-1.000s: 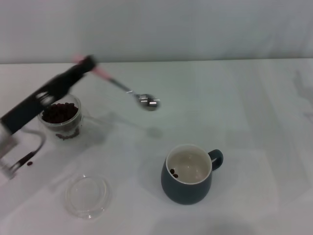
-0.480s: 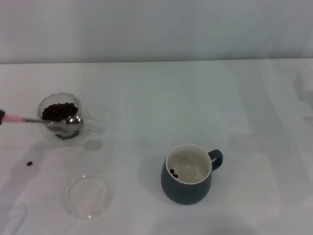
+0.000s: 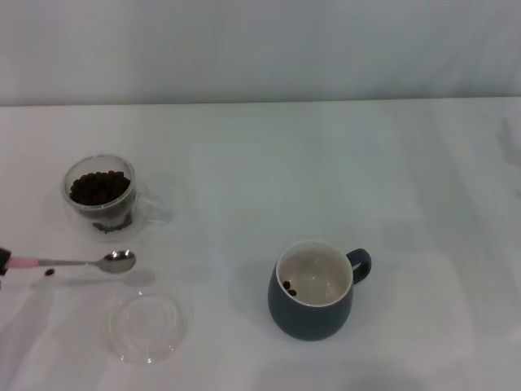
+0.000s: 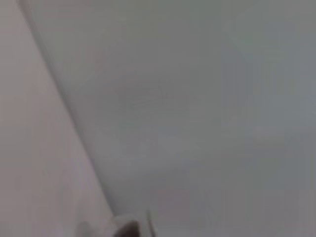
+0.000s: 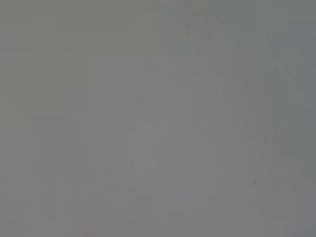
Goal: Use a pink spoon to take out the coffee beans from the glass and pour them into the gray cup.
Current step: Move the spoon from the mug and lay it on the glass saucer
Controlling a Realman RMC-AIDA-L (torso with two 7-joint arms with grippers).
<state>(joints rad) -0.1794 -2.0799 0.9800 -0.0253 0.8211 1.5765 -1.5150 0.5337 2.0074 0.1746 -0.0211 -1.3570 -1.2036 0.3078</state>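
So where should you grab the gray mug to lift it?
Best guess: by the small loop handle, coming from the robot's right. The mug stands upright with that handle sticking out to that side, clear of anything else. The body is rounded and wide, so it may be harder to pinch. Two beans lie inside, so keep it level.
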